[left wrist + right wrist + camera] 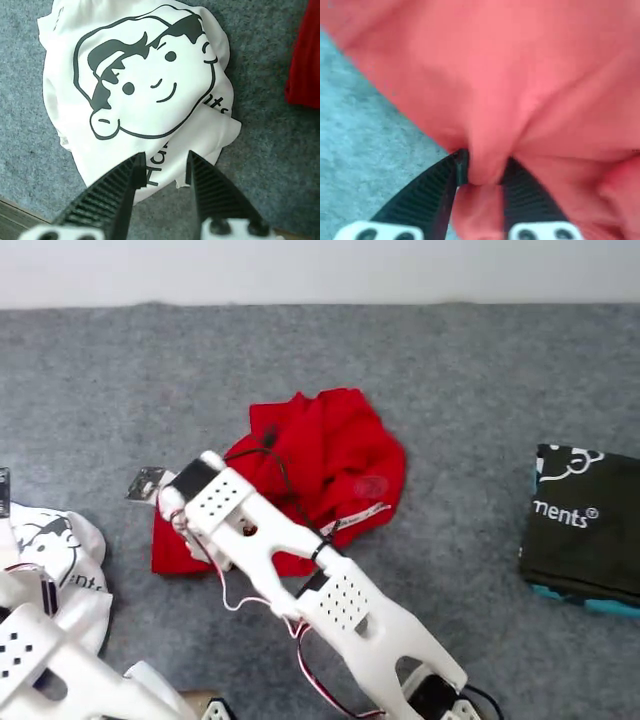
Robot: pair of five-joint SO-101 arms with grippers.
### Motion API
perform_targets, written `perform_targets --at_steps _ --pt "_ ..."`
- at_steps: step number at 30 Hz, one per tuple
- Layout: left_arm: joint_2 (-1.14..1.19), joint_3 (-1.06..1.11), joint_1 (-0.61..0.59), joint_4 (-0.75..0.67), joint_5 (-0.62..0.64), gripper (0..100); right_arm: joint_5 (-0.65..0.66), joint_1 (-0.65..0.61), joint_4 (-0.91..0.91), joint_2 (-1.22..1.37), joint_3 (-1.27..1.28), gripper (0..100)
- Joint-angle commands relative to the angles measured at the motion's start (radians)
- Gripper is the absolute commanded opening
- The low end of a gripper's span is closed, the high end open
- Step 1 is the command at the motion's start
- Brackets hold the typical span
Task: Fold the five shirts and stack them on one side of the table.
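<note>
White shirt (135, 95): black lettering (151, 172) beside the cartoon face print, broken by folds. Fragments only, no whole word legible. Dark folded shirt (585, 530): white lettering (562, 512) starts at the folded edge, word incomplete. Red shirt (330, 450): pale strip (358, 517) on the cloth, any print too small to read.

Grey felt-like table cover (450, 390), pale wall (320, 270) along its far edge
</note>
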Motion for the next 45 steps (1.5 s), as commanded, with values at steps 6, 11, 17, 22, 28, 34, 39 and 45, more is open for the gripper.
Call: perform_targets --at_steps 6,11,17,22,28,34,39,45 --pt "-0.018 -0.059 -0.008 0.0 -0.005 14 0.035 0.094 0.044 -0.154 0.255 1.0" --pt "-0.018 -0.09 -0.002 0.0 -0.005 14 0.117 0.189 0.038 -0.36 0.6 1.0" --pt "-0.018 -0.09 -0.002 0.005 -0.006 14 0.21 0.387 -0.016 -0.584 0.914 1.0" --pt "-0.018 -0.09 -0.002 0.005 -0.006 14 0.307 0.53 -0.074 -0.725 1.088 0.9" --pt "-0.018 -0.085 -0.002 0.005 -0.006 14 0.31 0.539 -0.061 -0.897 1.146 10.9" --pt "-0.018 -0.084 -0.002 0.006 -0.006 14 0.235 0.533 0.01 -1.102 1.148 23.8" --pt "-0.018 -0.082 -0.005 0.006 -0.006 14 0.226 0.501 0.041 -1.245 1.24 23.8" --pt "-0.018 -0.082 -0.006 0.008 -0.006 14 0.226 0.375 0.036 -1.374 1.504 23.8"
